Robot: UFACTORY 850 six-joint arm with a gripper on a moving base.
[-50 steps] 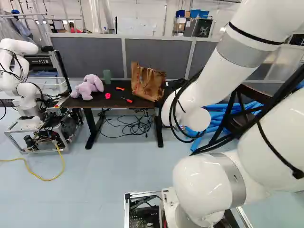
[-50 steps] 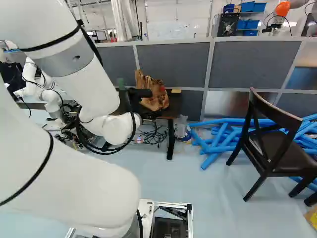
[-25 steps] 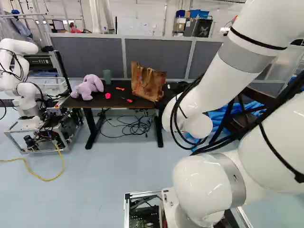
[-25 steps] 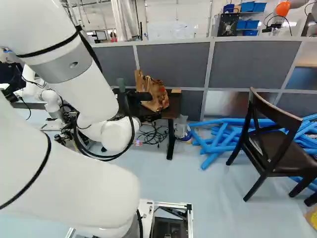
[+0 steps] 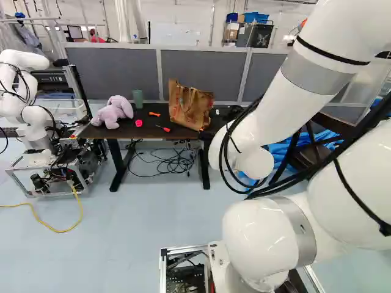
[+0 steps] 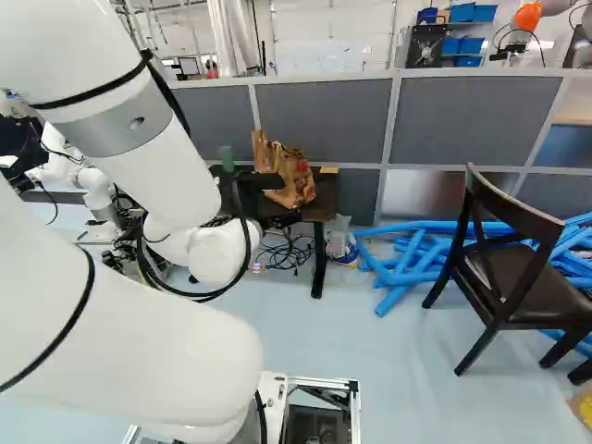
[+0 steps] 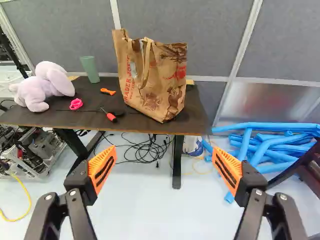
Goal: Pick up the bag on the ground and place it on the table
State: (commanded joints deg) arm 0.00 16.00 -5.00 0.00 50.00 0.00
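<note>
1. Found gripper (image 7: 164,152) open, with fingers (image 7: 102,170) wide apart, gripping nothing.
2. Located paper bag (image 7: 162,82) on table (image 7: 65,120), ahead of fingers, beyond their gap.
3. Judged light, soft-walled, prone to creasing or tearing; best pinched by handle (image 7: 146,62), near top.

Noting dark table (image 7: 55,116). Bears lavender plush toy (image 7: 45,87) at one end, green cup (image 7: 90,69), orange item (image 7: 107,91), pink item (image 7: 76,104), red-ended tool (image 7: 110,116), probably a screwdriver, and brown paper bag (image 7: 155,85) near other end.
</note>
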